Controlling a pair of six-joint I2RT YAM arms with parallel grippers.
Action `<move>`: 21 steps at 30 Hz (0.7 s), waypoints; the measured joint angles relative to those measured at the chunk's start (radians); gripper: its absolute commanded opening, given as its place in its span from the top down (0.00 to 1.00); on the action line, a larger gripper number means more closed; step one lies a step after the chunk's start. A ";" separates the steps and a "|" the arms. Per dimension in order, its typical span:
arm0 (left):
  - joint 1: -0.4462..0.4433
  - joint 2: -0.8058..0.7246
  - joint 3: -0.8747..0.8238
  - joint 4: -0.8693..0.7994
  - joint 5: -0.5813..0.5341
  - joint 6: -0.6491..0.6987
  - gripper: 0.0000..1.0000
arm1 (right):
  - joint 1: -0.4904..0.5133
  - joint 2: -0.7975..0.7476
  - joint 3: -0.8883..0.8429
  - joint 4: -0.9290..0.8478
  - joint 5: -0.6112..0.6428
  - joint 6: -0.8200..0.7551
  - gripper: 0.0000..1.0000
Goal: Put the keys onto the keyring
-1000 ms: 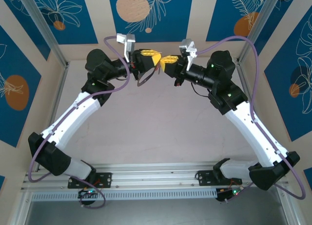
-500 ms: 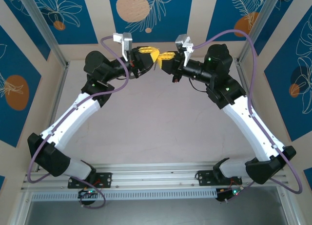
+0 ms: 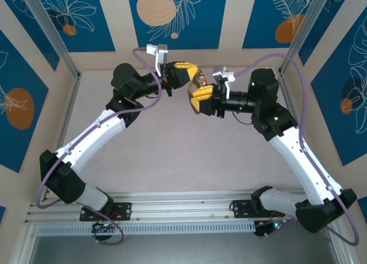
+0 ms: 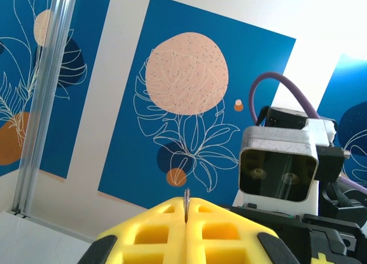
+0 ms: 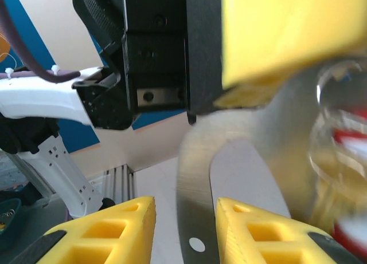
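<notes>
A: Entry, right gripper (image 5: 184,205): yellow fingers are set apart. Left gripper (image 4: 186,213): clamped on the flat grey metal oval keyring (image 5: 194,181).

B: Keyring's long axis is laid from that clamp down toward the parted fingers' gap. The blurred red-headed key (image 5: 351,132) is noted just beside it, rightward

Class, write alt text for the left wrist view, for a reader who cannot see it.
The left gripper is shut on the keyring, a thin metal edge poking up between its yellow fingers. Behind it sit the right arm's grey camera block and blue leaf-patterned wall panels.
</notes>
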 measured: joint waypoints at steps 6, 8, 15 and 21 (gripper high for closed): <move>0.000 0.005 -0.001 0.022 0.000 -0.020 1.00 | -0.112 -0.112 -0.068 0.048 -0.007 0.084 0.74; 0.000 0.008 -0.001 0.027 0.001 -0.024 1.00 | -0.143 -0.129 -0.078 0.080 -0.006 0.118 0.75; 0.000 0.011 -0.007 0.036 0.002 -0.028 1.00 | -0.180 -0.110 -0.087 0.219 0.023 0.246 0.78; 0.000 0.011 -0.011 0.047 0.010 -0.040 1.00 | -0.180 -0.039 -0.086 0.316 0.028 0.333 0.79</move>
